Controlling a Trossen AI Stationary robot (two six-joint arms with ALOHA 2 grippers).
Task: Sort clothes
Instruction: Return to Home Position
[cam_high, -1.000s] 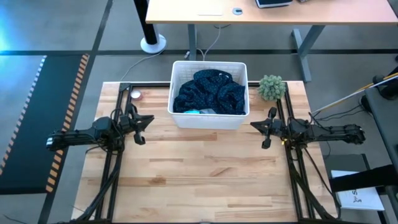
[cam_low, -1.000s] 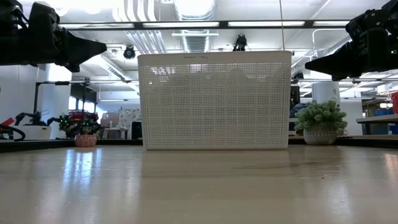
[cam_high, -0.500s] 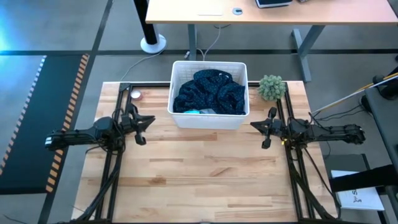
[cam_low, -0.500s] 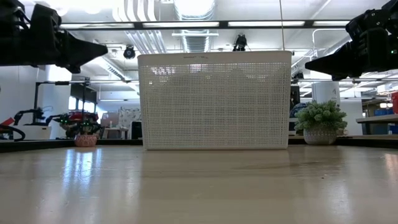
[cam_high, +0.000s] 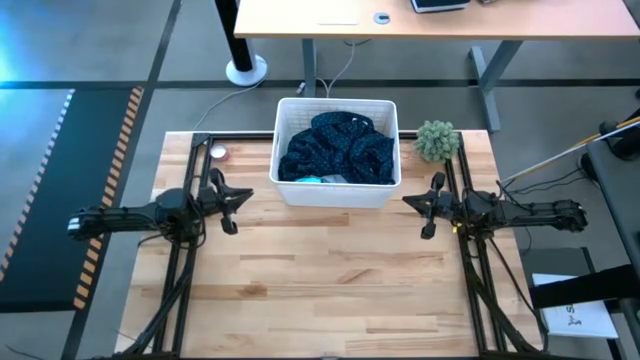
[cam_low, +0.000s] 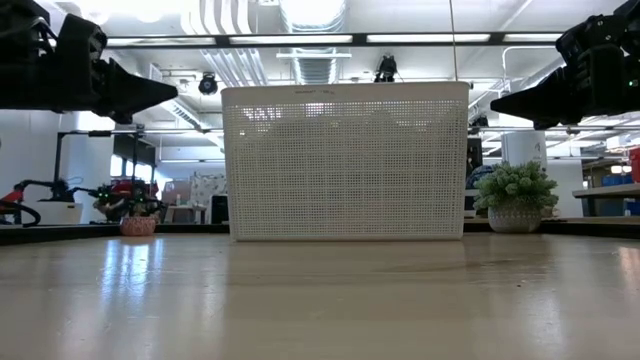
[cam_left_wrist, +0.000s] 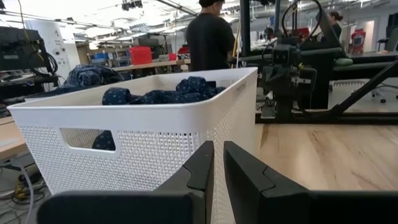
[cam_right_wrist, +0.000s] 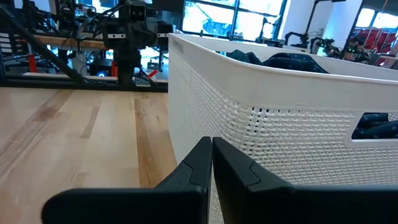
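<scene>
The soft navy dotted clothes (cam_high: 337, 148) are lying piled in the white ribbed plastic basket (cam_high: 285, 187) at the back of the wooden table (cam_high: 330, 290). The left gripper (cam_high: 243, 195) is hanging beside it, fingers almost together. The right gripper (cam_high: 408, 200) is waiting opposite, fingers pressed together, holding nothing.

Basket (cam_high: 336, 194): white, perforated, at the table's (cam_high: 330, 290) far edge.
Plant (cam_high: 436, 140): small, fuzzy green, just beside the basket.
Person (cam_left_wrist: 210, 38): dark top, standing beyond the table.
</scene>
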